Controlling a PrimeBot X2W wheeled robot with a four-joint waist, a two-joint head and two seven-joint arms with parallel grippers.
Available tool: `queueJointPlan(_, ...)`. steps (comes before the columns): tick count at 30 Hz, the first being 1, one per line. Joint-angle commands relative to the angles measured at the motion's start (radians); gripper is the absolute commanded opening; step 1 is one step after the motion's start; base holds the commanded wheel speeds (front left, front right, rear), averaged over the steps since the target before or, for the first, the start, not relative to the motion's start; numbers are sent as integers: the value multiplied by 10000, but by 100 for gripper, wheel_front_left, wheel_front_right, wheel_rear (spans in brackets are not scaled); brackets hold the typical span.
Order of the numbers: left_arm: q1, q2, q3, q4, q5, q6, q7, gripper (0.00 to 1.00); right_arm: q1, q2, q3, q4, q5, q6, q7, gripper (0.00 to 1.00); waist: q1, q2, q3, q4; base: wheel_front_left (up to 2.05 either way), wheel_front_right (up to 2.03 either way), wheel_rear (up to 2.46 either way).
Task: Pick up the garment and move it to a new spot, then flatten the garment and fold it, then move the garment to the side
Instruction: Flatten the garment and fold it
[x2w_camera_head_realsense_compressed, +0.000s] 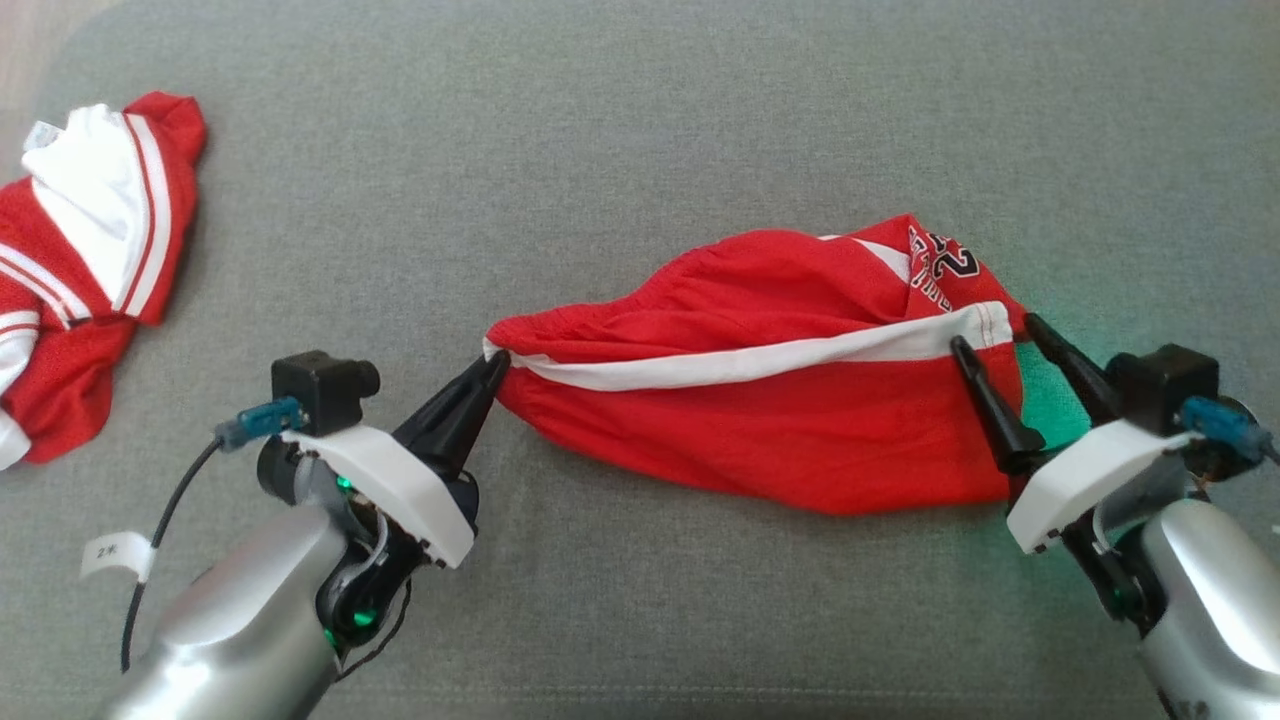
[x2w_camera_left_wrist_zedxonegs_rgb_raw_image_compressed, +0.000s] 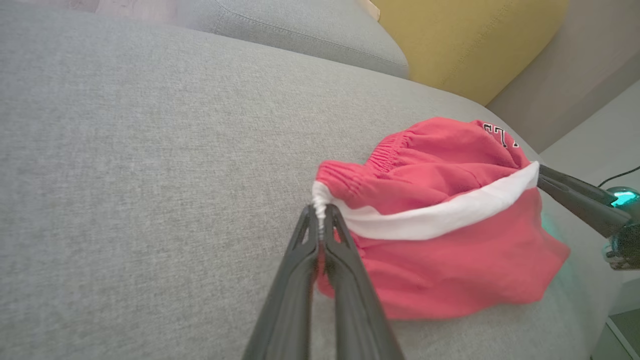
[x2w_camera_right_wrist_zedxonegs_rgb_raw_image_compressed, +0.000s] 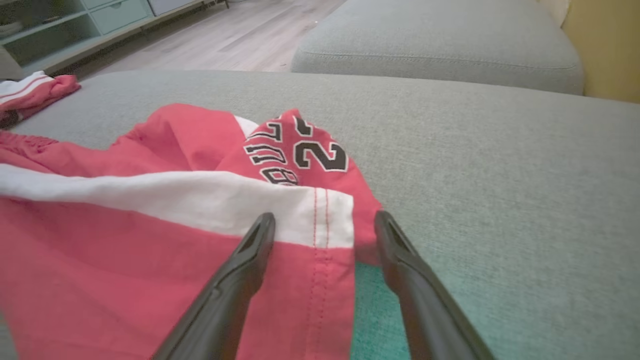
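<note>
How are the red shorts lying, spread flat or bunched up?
Bunched up: the red shorts lie rumpled on the grey cushion, waistband gathered, fabric folded over beside the number print.

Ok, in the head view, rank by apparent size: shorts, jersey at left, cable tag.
1. shorts, clearly largest.
2. jersey, smaller as seen, though the frame edge cuts it off, so its full size is unsure.
3. cable tag, smallest.

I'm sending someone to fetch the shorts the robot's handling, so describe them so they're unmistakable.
On the grey sofa cushion, look just right of centre. The red shorts lie stretched sideways with a white stripe along them. Unlike the red-and-white garment crumpled at the left edge, they carry black lettering and a number.
</note>
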Motion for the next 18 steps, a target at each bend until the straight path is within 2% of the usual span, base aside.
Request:
queueJointPlan(1, -230, 197, 499, -134, 119, -49, -132, 0, -260, -289, 289, -347, 286, -7, 92, 100, 0, 0, 48, -21, 0, 0, 0)
queueJointPlan(9, -260, 50, 571, -14, 425, -64, -133, 0, -824, -956, 1443, -258, 1942, -7, 682, 100, 0, 0, 186, 67, 0, 0, 0)
queueJointPlan(10, -268, 45, 539, -8, 432, -64, -133, 0, -895, -1045, 1595, -281, 2084, -7, 674, 96, 0, 0, 190, 86, 0, 0, 0)
queueJointPlan(12, -276, 42, 472, 8, 446, -65, -133, 0, -1021, -1208, 1808, -316, 2287, -7, 573, 74, 0, 0, 181, 113, 0, 0, 0)
queueJointPlan(13, -273, 43, 451, 15, 450, -65, -133, 0, -1075, -1275, 1891, -349, 2380, -7, 492, 72, 0, 0, 172, 117, 0, 0, 0)
queueJointPlan(14, -263, 44, 439, 21, 453, -65, -133, 0, -1121, -1333, 1959, -369, 2453, -7, 413, 64, 0, 0, 159, 114, 0, 0, 0)
queueJointPlan(15, -247, 46, 430, 29, 456, -65, -133, 0, -1152, -1375, 2036, -388, 2548, -7, 352, 49, 0, 0, 138, 105, 0, 0, 0)
queueJointPlan(16, -227, 46, 424, 38, 454, -65, -133, 0, -1171, -1403, 2087, -383, 2663, -7, 307, 39, 0, 0, 117, 94, 0, 0, 0)
queueJointPlan(18, -196, 36, 416, 62, 438, -66, -133, 0, -1219, -1480, 2237, -364, 2839, -7, 250, 0, 0, 0, 83, 92, 0, 0, 0)
